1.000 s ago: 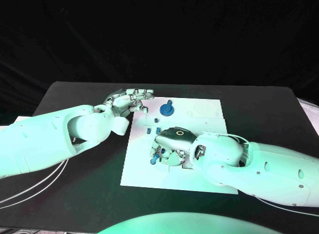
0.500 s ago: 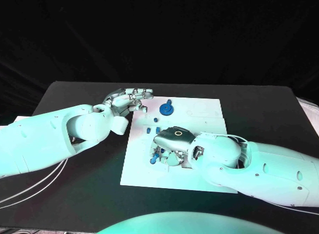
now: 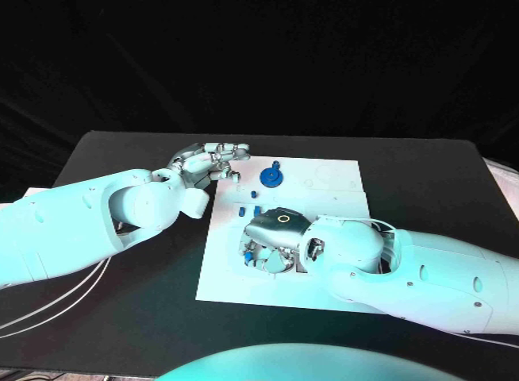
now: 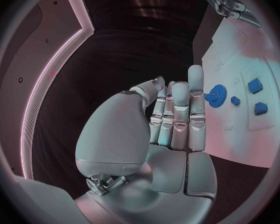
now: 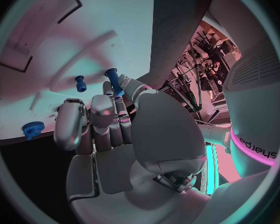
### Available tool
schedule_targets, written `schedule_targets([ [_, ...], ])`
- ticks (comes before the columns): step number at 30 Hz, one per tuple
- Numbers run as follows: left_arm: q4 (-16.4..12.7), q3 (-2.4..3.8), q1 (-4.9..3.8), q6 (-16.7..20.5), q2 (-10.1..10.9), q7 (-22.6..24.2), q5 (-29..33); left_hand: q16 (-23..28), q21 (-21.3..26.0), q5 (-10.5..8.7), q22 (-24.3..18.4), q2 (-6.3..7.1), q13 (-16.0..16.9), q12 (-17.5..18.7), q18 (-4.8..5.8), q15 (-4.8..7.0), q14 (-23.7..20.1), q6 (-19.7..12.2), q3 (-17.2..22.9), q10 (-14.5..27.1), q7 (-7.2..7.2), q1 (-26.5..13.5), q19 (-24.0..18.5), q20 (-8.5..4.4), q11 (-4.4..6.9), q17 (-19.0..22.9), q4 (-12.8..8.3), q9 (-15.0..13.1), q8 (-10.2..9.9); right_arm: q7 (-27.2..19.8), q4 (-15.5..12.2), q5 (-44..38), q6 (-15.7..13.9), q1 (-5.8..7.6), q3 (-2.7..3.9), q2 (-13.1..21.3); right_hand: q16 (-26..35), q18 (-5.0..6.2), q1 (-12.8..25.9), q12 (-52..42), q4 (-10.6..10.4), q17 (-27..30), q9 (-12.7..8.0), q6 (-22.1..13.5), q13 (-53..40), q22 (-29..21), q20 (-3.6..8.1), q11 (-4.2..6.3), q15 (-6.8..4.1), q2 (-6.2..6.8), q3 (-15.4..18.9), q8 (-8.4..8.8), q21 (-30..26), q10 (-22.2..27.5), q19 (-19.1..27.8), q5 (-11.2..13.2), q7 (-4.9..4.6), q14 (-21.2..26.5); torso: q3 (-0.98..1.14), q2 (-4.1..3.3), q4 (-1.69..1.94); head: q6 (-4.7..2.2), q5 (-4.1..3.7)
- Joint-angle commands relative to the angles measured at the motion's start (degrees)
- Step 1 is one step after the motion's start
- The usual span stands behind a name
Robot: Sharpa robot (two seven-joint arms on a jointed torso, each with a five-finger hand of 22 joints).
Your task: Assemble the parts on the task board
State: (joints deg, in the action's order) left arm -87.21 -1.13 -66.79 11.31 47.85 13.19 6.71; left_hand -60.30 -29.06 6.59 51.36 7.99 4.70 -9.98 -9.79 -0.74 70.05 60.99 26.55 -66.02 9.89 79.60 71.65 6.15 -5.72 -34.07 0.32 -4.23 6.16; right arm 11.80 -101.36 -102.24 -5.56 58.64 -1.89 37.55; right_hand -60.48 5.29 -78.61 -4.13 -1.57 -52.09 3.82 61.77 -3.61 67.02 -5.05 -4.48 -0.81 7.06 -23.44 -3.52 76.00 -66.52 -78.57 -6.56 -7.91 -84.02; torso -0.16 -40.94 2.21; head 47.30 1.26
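While the right hand [image 3: 277,230] hunches over the task board [image 3: 328,178] pinching 1 blue peg [image 5: 114,81] in its fingertips, the left hand [image 3: 208,163] hovers empty at the board's far corner, fingers together, beside the blue gear [image 3: 271,176].

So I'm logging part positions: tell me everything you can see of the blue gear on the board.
The blue gear is a small toothed wheel, plastic by its look, with a raised hub or stub at its centre. It lies on the far part of the white task board, with a small blue piece right against its far edge. Neither hand touches it: the left hand is beside it at the board's edge, and the right hand is nearer the robot. The left wrist view also shows its teeth.
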Motion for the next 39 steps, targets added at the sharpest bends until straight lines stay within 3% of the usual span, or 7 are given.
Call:
schedule_targets([
  [1, -0.13, 0.04, -0.01, -1.01, -0.02, 0.31, -0.16, 0.22, 0.21, -0.19, -0.07, -0.41, -0.02, -0.08, -0.6, -0.02, -0.53, -0.37, -0.25, 0.24, 0.14, -0.05, -0.29, 0.12, -0.01, 0.07, -0.24, 0.09, 0.31, 0.91, 0.17, -0.16, 0.06, -0.19, -0.1, -0.04, 0.33, -0.01, 0.31, 0.46, -0.05, 0.25, -0.14, -1.88, 0.06, -1.02, -0.49, -0.47, 0.71, 1.15, 0.65, 0.07, -0.95, 2.12, 0.43, 0.01, 0.1, -0.17, 0.01, 0.03, -0.02, -0.02, -0.01],
  [11, -0.06, 0.04, -0.01, -1.15, -0.01, 0.19, -0.17, 0.22, 0.21, -0.19, -0.07, -0.41, -0.02, -0.08, -0.6, -0.02, -0.53, -0.37, -0.25, 0.24, 0.14, -0.05, -0.29, 0.12, -0.01, 0.07, -0.24, 0.09, 0.31, 1.21, -0.73, -0.62, -6.96, -0.41, -0.12, 1.34, 6.43, 1.89, 0.38, -1.01, -0.02, 8.03, -0.01, -6.66, -0.3, -10.4, -1.9, -2.15, 2.11, 1.66, 6.52, -0.07, -7.85, 12.05, 5.62, 0.63, 0.43, 3.21, 0.07, -0.01, -0.01, -0.22, -0.21],
  [22, -0.07, 0.03, 0.0, -1.18, 0.29, 0.08, -0.17, 0.22, 0.21, -0.19, -0.07, -0.41, -0.02, -0.08, -0.6, -0.02, -0.53, -0.37, -0.25, 0.24, 0.14, -0.05, -0.29, 0.12, -0.01, 0.07, -0.24, 0.09, 0.31, 1.02, -8.0, 6.49, -13.37, 0.71, 0.72, 11.89, 5.74, 1.66, -0.36, -6.06, -0.72, 8.38, 0.3, -5.63, -0.66, -9.47, -1.17, -1.05, 1.38, 0.66, 10.9, -0.47, -7.36, 8.42, 4.46, 0.4, -0.57, 2.47, -0.02, 0.19, -0.3, -0.74, -1.62],
  [29, -0.56, 0.02, -0.01, -0.94, 0.6, 0.12, -0.28, 0.22, 0.21, -0.19, -0.07, -0.41, -0.02, -0.08, -0.6, -0.02, -0.53, -0.37, -0.25, 0.24, 0.14, -0.05, -0.29, 0.12, -0.01, 0.07, -0.24, 0.09, 0.31, 6.43, -11.53, 21.03, -13.86, 3.67, 0.56, 22.89, -6.49, -1.73, 3.39, -18.03, -4.87, -5.22, 1.08, -0.02, -7.78, 7.06, 1.66, 3.42, -2.42, -0.05, 13.35, -2.9, 4.29, -11.76, -4.33, -3.27, 1.33, -2.51, -0.33, 0.56, -1.13, -0.99, -3.69],
  [32, -0.75, 0.02, -0.01, -0.87, 0.7, 0.17, -0.54, 0.22, 0.21, -0.19, -0.07, -0.41, -0.02, -0.08, -0.6, -0.02, -0.53, -0.37, -0.25, 0.24, 0.14, -0.05, -0.29, 0.12, -0.01, 0.07, -0.24, 0.09, 0.31, 9.62, -12.28, 23.31, -13.92, 4.01, -0.05, 26.44, -13.2, -2.51, 5.69, -29.42, -7.32, -13.43, 0.9, -0.38, -20.46, 10.58, 2.14, 3.72, -2.59, 0.82, 16.46, -3.04, 6.67, -14.41, -5.78, -5.94, 2.08, -3.5, -0.35, 0.69, -1.71, -1.05, -4.16],
  [34, -0.72, 0.0, -0.01, -0.9, 0.64, 0.18, -0.64, 0.22, 0.21, -0.19, -0.07, -0.41, -0.02, -0.08, -0.6, -0.02, -0.53, -0.37, -0.25, 0.24, 0.14, -0.05, -0.29, 0.12, -0.01, 0.07, -0.24, 0.09, 0.31, 12.05, -12.45, 23.27, -13.39, 4.07, -0.66, 28.68, -17.97, -2.72, 7.79, -45.03, -10.46, -19.45, 1.06, -0.34, -38.41, 11.63, 2.23, 3.63, -2.71, 0.93, 19.96, -3.89, 7.4, -14.8, -6.06, -11.8, 2.6, -3.86, -0.3, 0.88, -2.11, -0.91, -4.66],
  [39, -0.68, -0.12, 0.0, -0.95, 0.62, 0.18, -0.71, 0.22, 0.21, -0.19, -0.07, -0.41, -0.02, -0.08, -0.6, -0.02, -0.53, -0.37, -0.25, 0.24, 0.14, -0.05, -0.29, 0.12, -0.01, 0.07, -0.24, 0.09, 0.31, 14.84, -12.47, 20.57, -12.55, 3.76, -1.38, 30.61, -22.03, -2.94, 6.71, -57.29, -13.22, -25.1, 1.45, -0.7, -53.78, 13.07, 2.05, 3.62, -2.43, -0.65, 23.81, -5.28, 8.32, -13.52, -6.48, -10.92, 2.24, -4.04, -0.31, 1.13, -2.63, -0.82, -4.55],
])
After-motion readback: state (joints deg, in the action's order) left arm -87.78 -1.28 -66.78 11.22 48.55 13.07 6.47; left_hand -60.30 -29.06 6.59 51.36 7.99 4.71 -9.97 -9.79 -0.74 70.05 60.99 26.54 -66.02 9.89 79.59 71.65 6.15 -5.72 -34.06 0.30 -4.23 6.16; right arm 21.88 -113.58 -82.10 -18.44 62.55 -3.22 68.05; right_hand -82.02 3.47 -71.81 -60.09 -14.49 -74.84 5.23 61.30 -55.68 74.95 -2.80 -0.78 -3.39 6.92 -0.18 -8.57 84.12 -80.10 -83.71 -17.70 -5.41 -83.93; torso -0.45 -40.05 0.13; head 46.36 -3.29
